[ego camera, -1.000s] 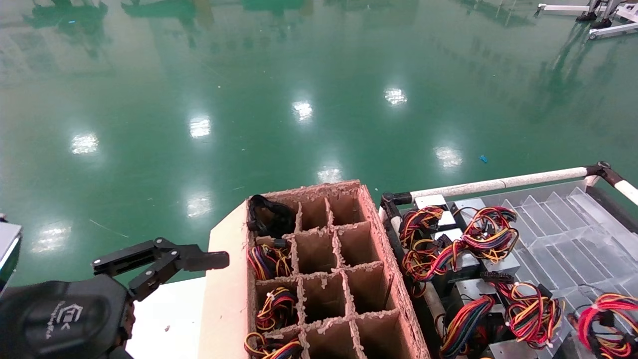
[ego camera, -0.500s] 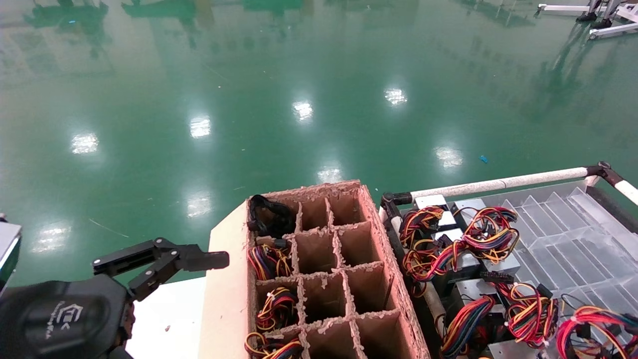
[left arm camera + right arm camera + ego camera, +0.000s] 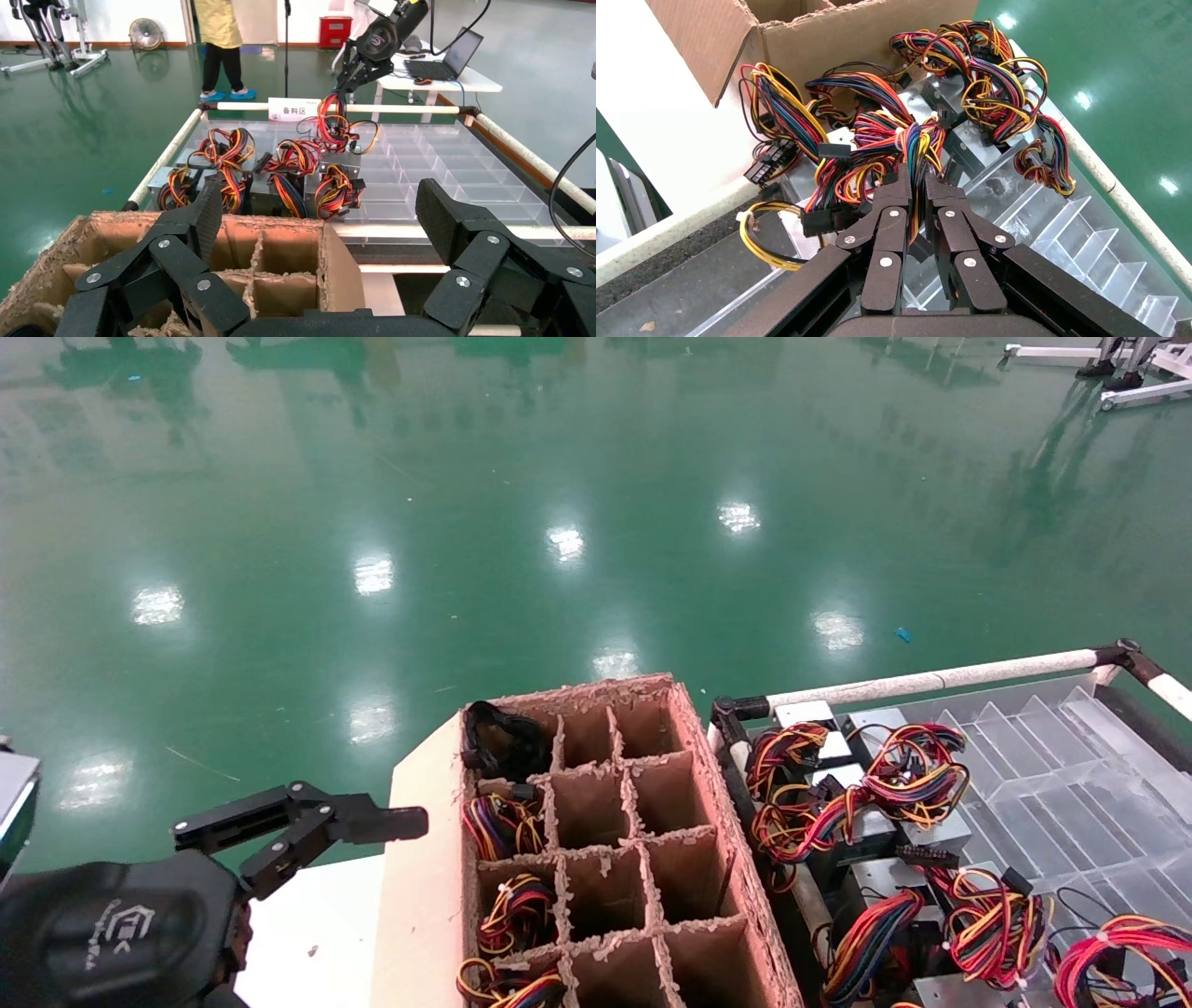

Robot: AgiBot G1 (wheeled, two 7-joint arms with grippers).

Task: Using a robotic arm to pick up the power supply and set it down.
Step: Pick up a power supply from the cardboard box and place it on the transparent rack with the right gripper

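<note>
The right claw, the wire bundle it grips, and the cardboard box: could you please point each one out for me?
right claw [image 3: 916,184]: right wrist view, midway between the fingertips.
wire bundle [image 3: 914,144]: right wrist view, coloured strands just beyond the fingertips.
cardboard box [image 3: 715,803]: head view, its torn right wall.

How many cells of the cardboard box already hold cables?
4, all in the cardboard box's left column: a black cable in the farthest cell, coloured wires in the second, more in the third and fourth. Nearer cells may be out of view.
</note>
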